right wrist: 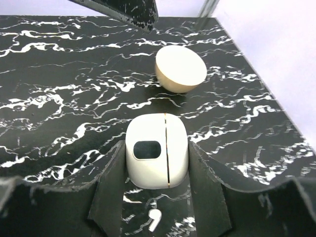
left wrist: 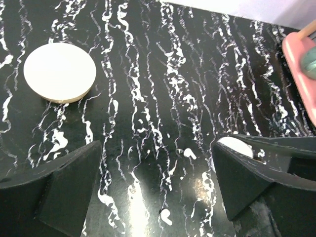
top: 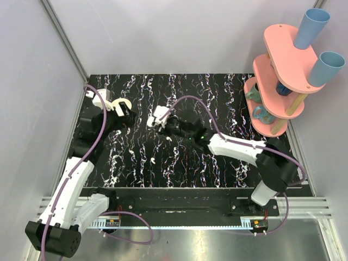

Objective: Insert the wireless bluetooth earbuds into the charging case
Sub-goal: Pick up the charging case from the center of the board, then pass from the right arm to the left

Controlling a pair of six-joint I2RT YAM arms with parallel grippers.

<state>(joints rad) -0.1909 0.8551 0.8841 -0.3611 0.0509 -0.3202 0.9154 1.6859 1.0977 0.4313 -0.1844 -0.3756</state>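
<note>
My right gripper (right wrist: 156, 148) is shut on the charging case (right wrist: 157, 152), a white rounded case with a thin seam and a dark oval window, squeezed between both fingers. From above, the case (top: 159, 115) hangs left of centre above the black marbled table. One tiny white earbud (right wrist: 155, 220) lies on the table below the case, between the fingers. The left wrist view shows two earbuds (left wrist: 188, 153) (left wrist: 166, 216) on the table between the wide-open fingers of my left gripper (left wrist: 155, 148), which holds nothing. An edge of the case (left wrist: 237, 146) shows at the right.
A cream round puck (right wrist: 180, 68) lies on the table beyond the held case, also in the left wrist view (left wrist: 59, 71). A pink tiered stand (top: 277, 76) with blue cups (top: 312, 27) stands at the back right. Grey walls close in the table.
</note>
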